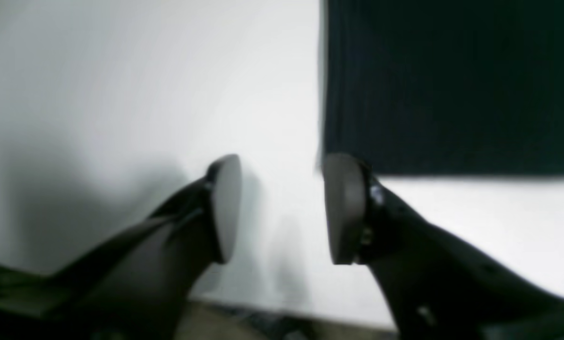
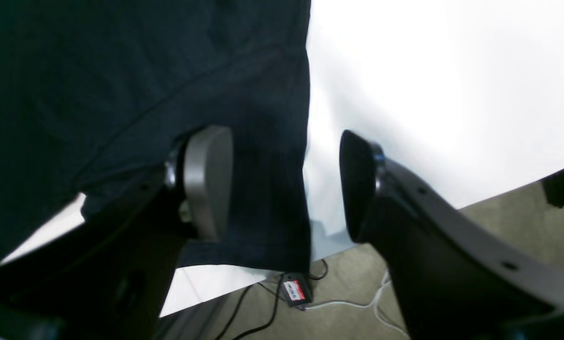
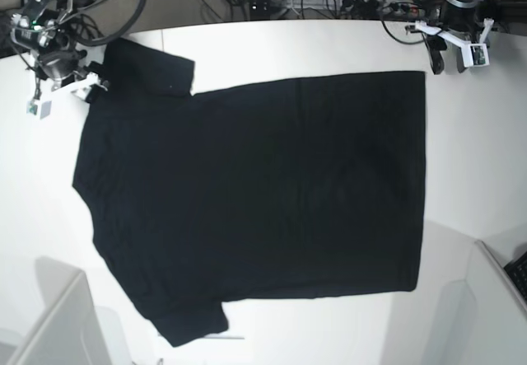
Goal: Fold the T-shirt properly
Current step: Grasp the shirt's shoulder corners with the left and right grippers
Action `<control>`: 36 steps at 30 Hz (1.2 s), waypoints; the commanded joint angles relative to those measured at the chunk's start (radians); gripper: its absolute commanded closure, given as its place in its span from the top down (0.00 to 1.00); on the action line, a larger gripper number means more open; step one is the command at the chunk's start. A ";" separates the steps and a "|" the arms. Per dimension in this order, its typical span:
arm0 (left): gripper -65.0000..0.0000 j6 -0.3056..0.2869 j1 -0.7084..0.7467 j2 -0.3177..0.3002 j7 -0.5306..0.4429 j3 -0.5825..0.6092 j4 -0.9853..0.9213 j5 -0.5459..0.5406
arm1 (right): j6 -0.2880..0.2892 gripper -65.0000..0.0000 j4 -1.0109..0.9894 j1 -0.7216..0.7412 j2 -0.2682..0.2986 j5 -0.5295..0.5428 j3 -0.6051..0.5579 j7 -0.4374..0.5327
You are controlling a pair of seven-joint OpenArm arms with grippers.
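Left end effector (image 1: 282, 208) spread, empty, just off T-shirt (image 3: 255, 200) hem corner. Right end effector (image 2: 286, 184) spread, straddling sleeve edge. T-shirt flat on table (image 3: 346, 44). Risk: pinch catches single layer or misses corner, fold skews, cloth bunches.

T-shirt (image 3: 255, 192) spread flat on the table (image 3: 478, 159) — one claw (image 3: 72, 81) at its sleeve, another (image 3: 449, 52) beside its hem corner.
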 commanded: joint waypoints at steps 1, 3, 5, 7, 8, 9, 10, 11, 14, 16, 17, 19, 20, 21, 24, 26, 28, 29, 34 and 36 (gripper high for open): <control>0.53 0.003 0.010 -0.007 -0.017 -0.017 0.010 -0.041 | 0.002 0.53 0.012 0.002 0.008 0.018 0.001 0.014; 0.58 -0.011 0.010 -0.022 -0.017 -0.036 0.011 -0.121 | 0.002 0.53 -0.010 0.007 0.008 0.021 -0.002 0.019; 0.59 -0.070 0.004 -0.033 -0.017 -0.049 0.010 -0.153 | 0.004 0.53 -0.048 0.038 0.008 0.019 0.007 0.019; 0.60 -0.122 -0.013 -0.032 -0.017 -0.067 0.008 -0.153 | 0.004 0.53 -0.088 0.056 0.028 0.019 0.007 0.019; 0.60 -0.129 -0.019 -0.027 -0.017 -0.079 -0.004 -0.156 | 0.004 0.53 -0.106 0.064 0.037 0.019 0.007 0.019; 0.60 -0.136 -0.025 -0.027 -0.017 -0.089 -0.015 -0.157 | 0.004 0.53 -0.128 0.075 0.042 0.019 0.007 0.019; 0.60 -0.137 -0.034 -0.027 -0.017 -0.095 -0.026 -0.157 | 0.004 0.53 -0.155 0.085 0.045 0.019 0.007 0.020; 0.60 -0.137 -0.039 -0.027 -0.017 -0.101 -0.039 -0.157 | 0.004 0.53 -0.177 0.095 0.048 0.015 0.007 0.023; 0.60 -0.137 -0.045 -0.030 -0.017 -0.104 -0.069 -0.159 | 0.004 0.53 -0.223 0.093 0.072 0.015 0.007 0.077; 0.60 -0.137 -0.045 -0.030 -0.017 -0.104 -0.084 -0.159 | 0.004 0.53 -0.252 0.090 0.077 0.015 0.007 0.091; 0.60 -0.137 -0.045 -0.030 -0.017 -0.104 -0.090 -0.159 | 0.004 0.53 -0.264 0.087 0.077 0.015 0.007 0.094; 0.60 -0.137 -0.045 -0.030 -0.019 -0.104 -0.098 -0.161 | 0.004 0.53 -0.286 0.078 0.077 0.015 0.004 0.097; 0.60 -0.137 -0.047 -0.030 -0.019 -0.104 -0.098 -0.161 | 0.004 0.53 -0.295 0.076 0.077 0.015 -0.001 0.097; 0.60 -0.137 -0.047 -0.029 -0.019 -0.104 -0.098 -0.161 | 0.004 0.53 -0.301 0.072 0.074 0.015 -0.001 0.097; 0.60 -0.137 -0.057 -0.029 -0.019 -0.098 -0.095 -0.161 | 0.004 0.53 -0.304 0.053 0.066 0.018 -0.008 0.097; 0.60 -0.137 -0.073 -0.029 -0.017 -0.096 -0.099 -0.161 | 0.004 0.53 -0.323 0.044 0.058 0.018 -0.034 0.097; 0.60 -0.137 -0.079 -0.027 -0.017 -0.095 -0.101 -0.162 | 0.004 0.53 -0.324 0.033 0.055 0.019 -0.057 0.097; 0.60 -0.137 -0.082 -0.027 -0.017 -0.093 -0.098 -0.162 | 0.005 0.52 -0.321 0.025 0.055 0.019 -0.071 0.097; 0.60 -0.137 -0.089 -0.025 -0.017 -0.093 -0.101 -0.162 | 0.005 0.52 -0.306 -0.016 0.040 0.019 -0.134 0.131; 0.60 -0.137 -0.089 -0.024 -0.017 -0.092 -0.101 -0.162 | 0.005 0.48 -0.306 -0.024 0.031 0.019 -0.134 0.152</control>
